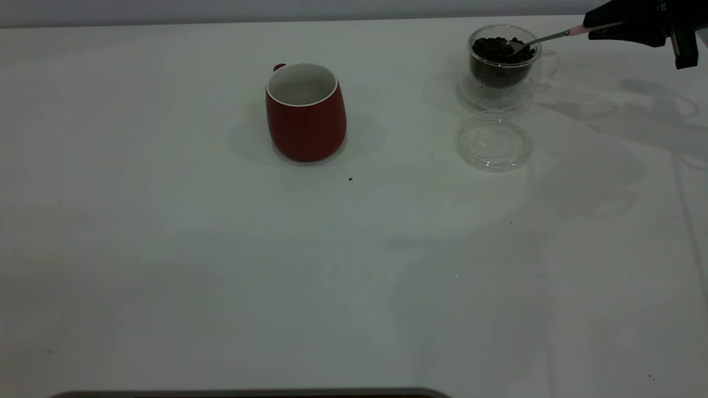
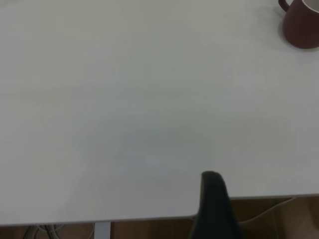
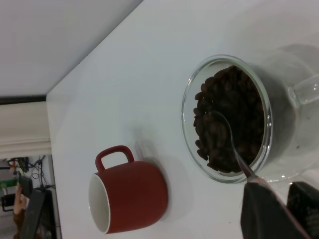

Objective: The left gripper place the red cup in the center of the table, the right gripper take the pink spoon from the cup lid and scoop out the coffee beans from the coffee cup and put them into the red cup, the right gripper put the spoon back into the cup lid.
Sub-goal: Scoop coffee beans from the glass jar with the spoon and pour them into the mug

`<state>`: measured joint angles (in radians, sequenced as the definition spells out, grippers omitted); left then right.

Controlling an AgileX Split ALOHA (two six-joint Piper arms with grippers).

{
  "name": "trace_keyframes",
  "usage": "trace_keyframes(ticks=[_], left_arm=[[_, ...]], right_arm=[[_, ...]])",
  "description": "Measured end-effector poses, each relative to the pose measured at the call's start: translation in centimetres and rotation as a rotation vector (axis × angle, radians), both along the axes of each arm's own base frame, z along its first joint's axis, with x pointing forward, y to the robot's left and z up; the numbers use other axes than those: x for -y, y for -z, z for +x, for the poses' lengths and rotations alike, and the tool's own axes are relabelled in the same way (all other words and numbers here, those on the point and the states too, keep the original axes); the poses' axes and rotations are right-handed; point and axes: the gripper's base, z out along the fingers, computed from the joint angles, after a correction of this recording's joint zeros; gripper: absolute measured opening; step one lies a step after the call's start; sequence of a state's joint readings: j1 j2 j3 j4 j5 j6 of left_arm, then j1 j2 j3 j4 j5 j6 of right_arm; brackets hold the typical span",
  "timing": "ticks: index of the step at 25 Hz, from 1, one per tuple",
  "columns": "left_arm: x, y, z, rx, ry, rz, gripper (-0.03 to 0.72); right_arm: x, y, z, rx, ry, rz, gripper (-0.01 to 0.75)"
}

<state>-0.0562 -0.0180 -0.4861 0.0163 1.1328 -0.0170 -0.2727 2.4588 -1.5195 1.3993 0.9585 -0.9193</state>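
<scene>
The red cup (image 1: 306, 113) stands upright and empty near the middle of the table (image 1: 166, 249); it also shows in the left wrist view (image 2: 301, 25) and the right wrist view (image 3: 132, 196). The coffee cup (image 1: 503, 63) at the back right holds the coffee beans (image 1: 495, 48). My right gripper (image 1: 608, 27) is shut on the pink spoon (image 1: 578, 30) by its handle. The spoon's bowl (image 3: 219, 127) lies on the beans (image 3: 239, 94) inside the coffee cup (image 3: 269, 149). The cup lid (image 1: 493, 140) lies empty just in front of the coffee cup. My left gripper (image 2: 249, 204) is over the table's edge, far from the red cup, with one finger (image 2: 214, 199) showing.
A loose dark speck (image 1: 350, 178) lies on the table in front of the red cup. A dark bar (image 1: 249, 393) runs along the table's near edge. The right arm's shadow falls over the table's right side.
</scene>
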Motion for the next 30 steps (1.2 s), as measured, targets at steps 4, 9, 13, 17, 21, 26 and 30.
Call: trace_keyframes(ticks=[4,9,13,17,21,26,30], left_arm=[[0.0,0.0,0.0,0.000,0.000,0.000,0.587],[0.0,0.0,0.0,0.000,0.000,0.000,0.587],[0.0,0.0,0.0,0.000,0.000,0.000,0.587],[0.0,0.0,0.0,0.000,0.000,0.000,0.587],[0.0,0.0,0.0,0.000,0.000,0.000,0.587],[0.0,0.0,0.0,0.000,-0.001,-0.001,0.587],[0.0,0.0,0.0,0.000,-0.002,-0.002,0.587]], right_arm=[[0.1,0.0,-0.1,-0.018,0.010,0.020,0.099],[1.0,-0.3,-0.3,-0.027,0.028,0.064,0.099],[1.6,-0.6,-0.5,-0.024,0.039,0.111,0.099],[1.7,-0.5,-0.6,-0.022,0.039,0.196,0.099],[1.6,-0.2,-0.7,-0.027,0.042,0.237,0.099],[1.1,-0.3,-0.5,-0.022,0.042,0.251,0.099],[-0.8,-0.3,-0.3,-0.027,0.001,0.251,0.099]])
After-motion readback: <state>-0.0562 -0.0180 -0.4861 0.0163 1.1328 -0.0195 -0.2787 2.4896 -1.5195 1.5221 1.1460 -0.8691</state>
